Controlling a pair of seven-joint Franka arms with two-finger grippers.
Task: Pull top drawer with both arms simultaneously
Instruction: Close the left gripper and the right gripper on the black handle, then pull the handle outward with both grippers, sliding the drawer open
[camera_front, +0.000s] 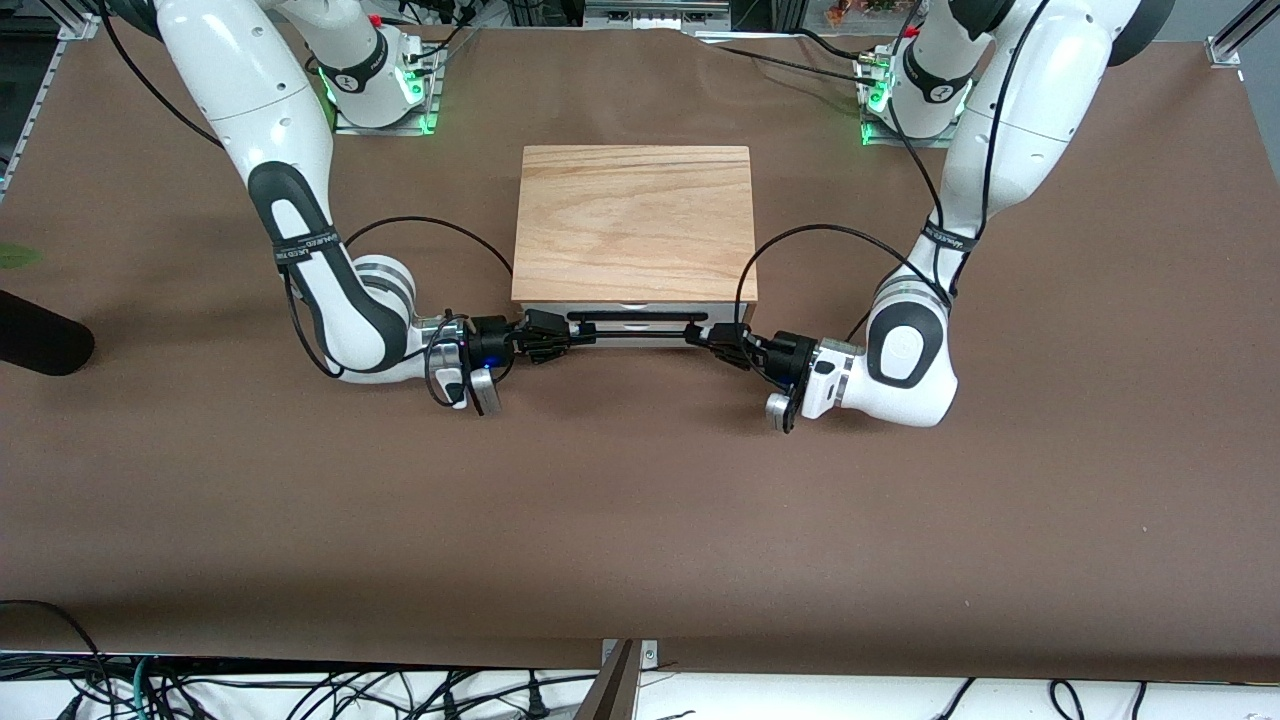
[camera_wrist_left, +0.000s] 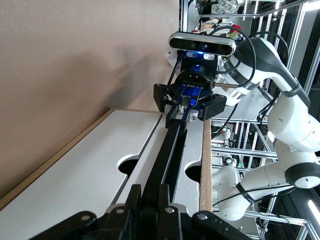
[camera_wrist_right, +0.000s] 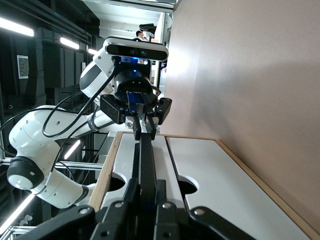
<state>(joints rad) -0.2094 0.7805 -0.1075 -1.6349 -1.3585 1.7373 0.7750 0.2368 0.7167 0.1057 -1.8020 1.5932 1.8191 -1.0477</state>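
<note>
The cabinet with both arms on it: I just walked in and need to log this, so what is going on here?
Two arms are set to pull the top drawer of the cabinet. The left gripper is shut on the black bar handle at the left arm's end, and the right gripper is shut on it at the right arm's end. The drawer front sits about flush with the cabinet, so it looks barely opened, if at all.

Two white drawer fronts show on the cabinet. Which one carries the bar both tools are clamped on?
The top drawer, directly under the oak top panel. The left tool and right tool grip its black handle ends.
</note>
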